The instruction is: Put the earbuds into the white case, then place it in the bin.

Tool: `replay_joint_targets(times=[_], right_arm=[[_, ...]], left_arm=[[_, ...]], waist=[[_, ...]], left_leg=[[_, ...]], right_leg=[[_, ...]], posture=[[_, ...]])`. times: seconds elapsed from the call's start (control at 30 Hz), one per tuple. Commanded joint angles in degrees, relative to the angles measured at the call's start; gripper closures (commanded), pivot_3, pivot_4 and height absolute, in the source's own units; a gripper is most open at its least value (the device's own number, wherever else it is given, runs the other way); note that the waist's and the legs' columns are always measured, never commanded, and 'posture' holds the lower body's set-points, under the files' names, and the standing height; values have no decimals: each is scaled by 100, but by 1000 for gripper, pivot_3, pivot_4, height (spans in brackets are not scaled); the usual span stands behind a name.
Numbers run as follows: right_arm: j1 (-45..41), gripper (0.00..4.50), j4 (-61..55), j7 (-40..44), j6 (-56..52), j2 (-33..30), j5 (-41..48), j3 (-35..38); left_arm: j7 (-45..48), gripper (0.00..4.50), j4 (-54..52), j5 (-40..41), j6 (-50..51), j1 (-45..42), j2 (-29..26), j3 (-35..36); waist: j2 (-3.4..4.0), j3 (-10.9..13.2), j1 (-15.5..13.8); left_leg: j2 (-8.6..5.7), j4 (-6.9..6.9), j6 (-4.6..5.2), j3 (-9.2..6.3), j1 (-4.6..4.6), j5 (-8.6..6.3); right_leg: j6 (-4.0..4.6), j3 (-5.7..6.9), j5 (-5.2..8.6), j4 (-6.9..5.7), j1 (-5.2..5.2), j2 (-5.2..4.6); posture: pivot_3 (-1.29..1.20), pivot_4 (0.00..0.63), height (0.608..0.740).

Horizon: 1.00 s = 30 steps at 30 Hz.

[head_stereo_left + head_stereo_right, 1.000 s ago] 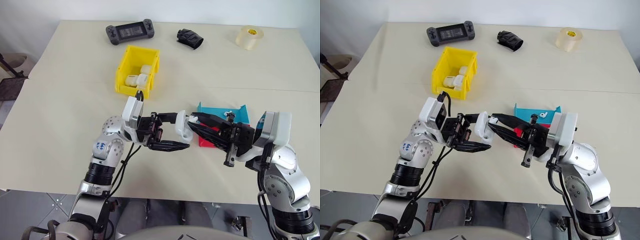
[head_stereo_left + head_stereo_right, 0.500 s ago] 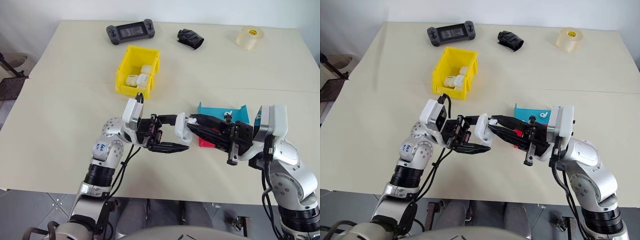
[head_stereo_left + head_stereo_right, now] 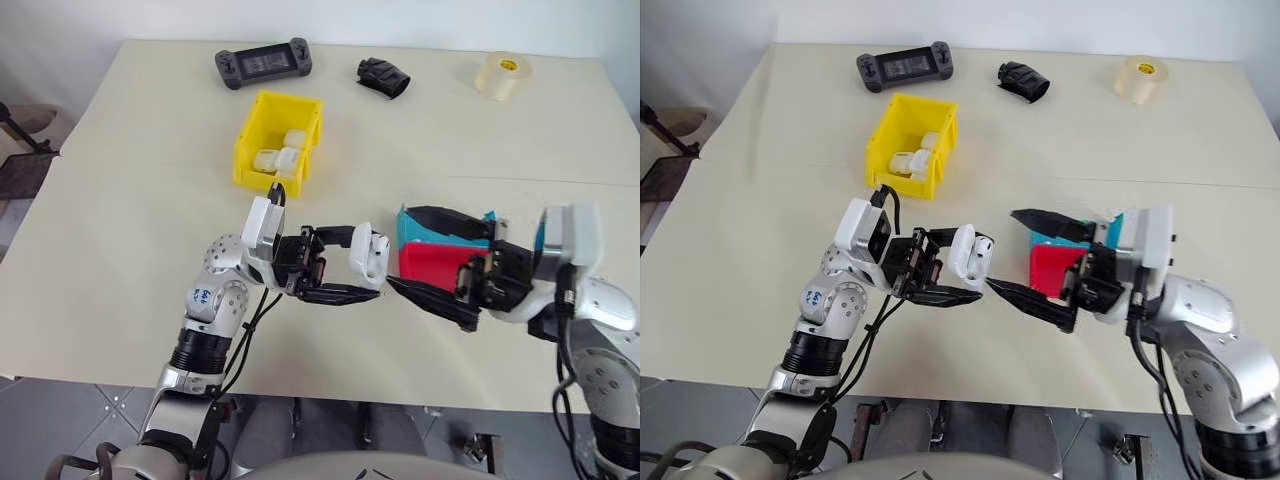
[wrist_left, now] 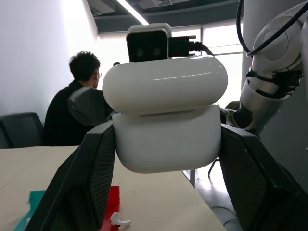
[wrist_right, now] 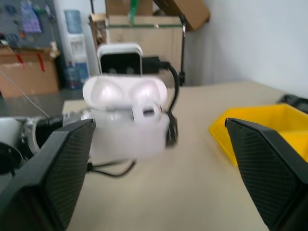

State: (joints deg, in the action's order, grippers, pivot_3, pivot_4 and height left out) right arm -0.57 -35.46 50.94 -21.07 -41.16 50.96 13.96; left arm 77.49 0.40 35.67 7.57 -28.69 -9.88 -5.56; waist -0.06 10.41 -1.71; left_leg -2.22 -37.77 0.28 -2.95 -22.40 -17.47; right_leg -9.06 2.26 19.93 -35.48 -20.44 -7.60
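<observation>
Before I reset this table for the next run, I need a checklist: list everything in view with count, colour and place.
white case: one, white, lid open, held above the table.
bin: one, yellow, behind the left gripper, holding several white cases.
red tray: one, red, near the right gripper.
blue tray: one, teal-blue, just behind the red tray.
earbuds: several, white, at the red tray's edge, in the blue tray and in the open case.
game controller: one, dark grey, far edge.
black object: one, far edge.
tape roll: one, beige, far right.
person: one, dark top, seated beyond the table.
left gripper: shut on the white case.
right gripper: open.
</observation>
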Motion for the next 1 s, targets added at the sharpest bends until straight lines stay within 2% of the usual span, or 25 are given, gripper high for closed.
replay_joint_targets(times=[0.03, 0.13, 0.3, 0.37, 0.47, 0.6, 0.67, 0.77, 0.87, 0.93, 1.0], right_arm=[[709, 37, 29, 422, 140, -215, 4, 890], [1559, 37, 410, 943, 441, -313, -368, 1613], [2016, 37, 1162, 1276, 817, -294, -745, 2182], [2007, 37, 1394, 1409, 945, -364, -892, 2233], [1389, 37, 1621, 1148, 682, -786, -1135, 2003], [117, 37, 1965, 934, -233, -1993, -1875, 862], [-512, 37, 2183, 967, -573, -2290, -1959, 416], [-1635, 37, 2789, 1220, -580, -2482, -2473, -463], [-2800, 37, 3507, 1571, -212, -2388, -3257, -1402], [-3639, 37, 4078, 1918, 211, -2248, -3897, -2077], [-4239, 37, 4725, 2264, 1081, -2157, -4620, -2673]], left_arm=[[15, 1668, -209, -10, -234, 113, -26, 10], [-35, 1668, -242, -41, -326, 261, -76, 2], [-191, 1668, -374, -103, -440, 519, -81, -83], [-231, 1668, -437, -123, -472, 589, -81, -135], [-303, 1668, -577, -109, -478, 750, -107, -171], [-414, 1668, -750, -93, -474, 955, -157, -208], [-455, 1668, -806, -115, -494, 1013, -165, -253], [-473, 1668, -893, -156, -552, 1121, -183, -326], [-511, 1668, -981, -173, -574, 1223, -195, -382], [-548, 1668, -1039, -191, -602, 1301, -201, -418], [-622, 1668, -1082, -204, -630, 1371, -194, -425]], waist=[[0, 0, 1], [0, 0, 10], [-2, 1, 36], [-1, 1, 33], [6, 0, 60], [25, -2, 81], [30, 1, 51], [29, 2, 14], [29, 2, 26], [33, 4, 52], [37, 7, 76]], left_leg=[[-1, -1, 2, 0, -2, -1], [0, -2, 5, 6, -1, -2], [4, -6, 5, 20, 12, -1], [8, -9, 4, 20, 17, 0], [8, -11, 4, 26, 17, 0], [13, -16, 4, 34, 19, 0], [12, -16, 4, 32, 15, 0], [13, -17, 3, 20, 4, 0], [2, -17, 5, 14, -12, -1], [-1, -17, 7, 19, -18, -2], [2, -16, 7, 25, -20, -2]], right_leg=[[0, 2, 0, 5, 2, 0], [0, 3, 0, 7, 6, 1], [0, -3, 0, 6, 11, 4], [0, -5, 0, 13, 12, 4], [0, -15, 0, 18, 12, 3], [1, -20, 0, 24, 10, 4], [4, -21, -1, 24, 6, 2], [6, -12, -2, 28, -1, 2], [4, -9, -3, 49, -2, -7], [0, -9, -5, 53, -8, -10], [0, -9, -5, 54, -15, -8]], posture=[[0, 150, 740], [0, 150, 740], [0, 150, 740], [0, 150, 740], [0, 150, 740], [0, 150, 740], [0, 150, 740], [0, 150, 740], [0, 150, 740], [0, 150, 740], [0, 150, 740]])
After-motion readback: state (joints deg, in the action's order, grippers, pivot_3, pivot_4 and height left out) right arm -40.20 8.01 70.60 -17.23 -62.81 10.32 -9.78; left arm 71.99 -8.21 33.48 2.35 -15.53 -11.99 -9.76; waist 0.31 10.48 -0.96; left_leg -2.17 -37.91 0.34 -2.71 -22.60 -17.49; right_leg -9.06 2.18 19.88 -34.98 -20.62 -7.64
